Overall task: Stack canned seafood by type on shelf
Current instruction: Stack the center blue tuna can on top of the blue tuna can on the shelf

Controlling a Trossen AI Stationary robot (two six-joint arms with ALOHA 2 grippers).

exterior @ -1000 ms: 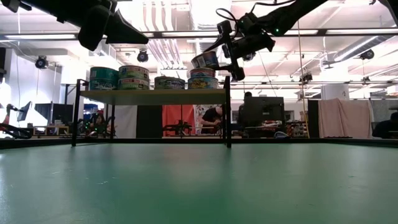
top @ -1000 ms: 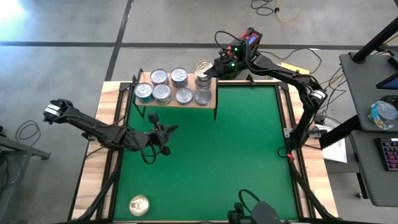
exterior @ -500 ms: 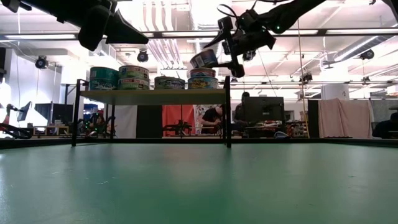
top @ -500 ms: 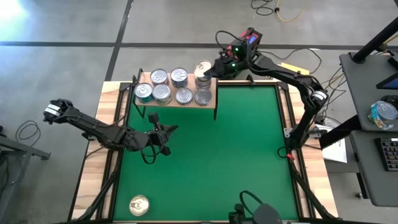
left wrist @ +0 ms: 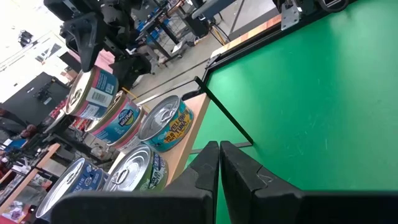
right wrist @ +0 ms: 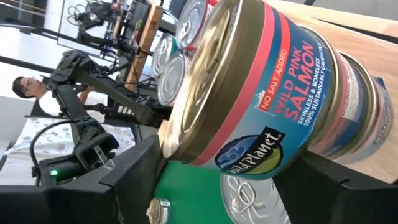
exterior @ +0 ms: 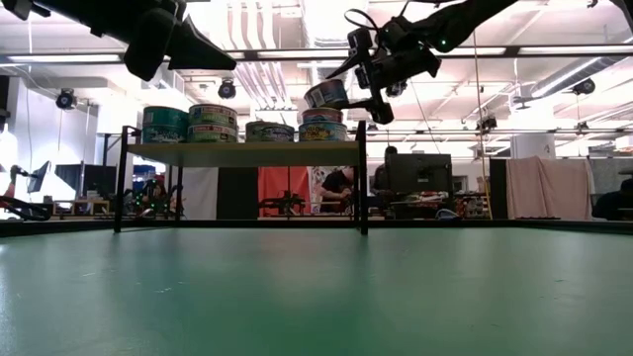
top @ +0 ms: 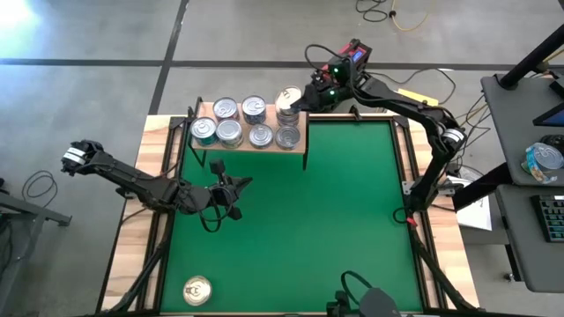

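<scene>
I see my right gripper [top: 295, 95] near the top centre of the overhead frame, at the right end of the small light-wood shelf on thin black legs [top: 304, 139]. Its jaws are clamped wide on a round gold-topped salmon tin with a pink band and blue label [right wrist: 261, 106]; in the low view that tin [exterior: 325, 94] sits tilted in the upper middle of the frame, just above a stacked tin on the shelf top. Whether the two touch, I cannot tell.

On the shelf, six more round silver-topped tins [top: 228, 132] show from above in two rows, some teal-sided. The left wrist picture shows several of them [left wrist: 163, 122] at the frame's left, beside the flat green mat [left wrist: 323, 112].

My left gripper [top: 232, 195] hangs over the mat at the left-centre of the overhead frame, well apart from the shelf, its jaws pressed together and holding nothing.

One lone gold-topped round tin [top: 196, 290] lies at the lower left corner of the mat. A person shows in the room behind, under the shelf in the low view.
</scene>
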